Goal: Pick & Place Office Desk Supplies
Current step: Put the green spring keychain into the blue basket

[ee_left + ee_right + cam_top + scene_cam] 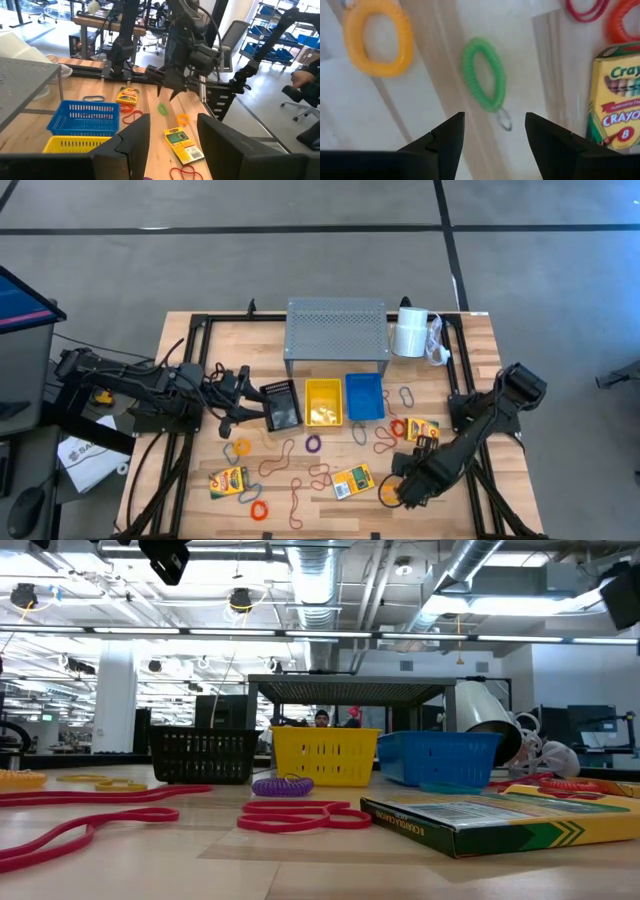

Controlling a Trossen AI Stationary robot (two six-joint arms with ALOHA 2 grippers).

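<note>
Right pincer (494,131) hangs low over the front right of the bench (470,370), fingers about half open, nothing between them. Directly ahead of the tips lies a green coil loop (483,74) with a small metal ring at one end, flat on the wood; a yellow coil loop (378,37) sits beside it, a crayon box (615,95) on the other side.

Likely step: take the green loop. Straddle one side of the coil, not the whole oval. Descend until the tips nearly meet the wood. Stay clear of the yellow loop.

Left pincer (172,137) waits near the black basket (281,405), partly open, empty.
</note>
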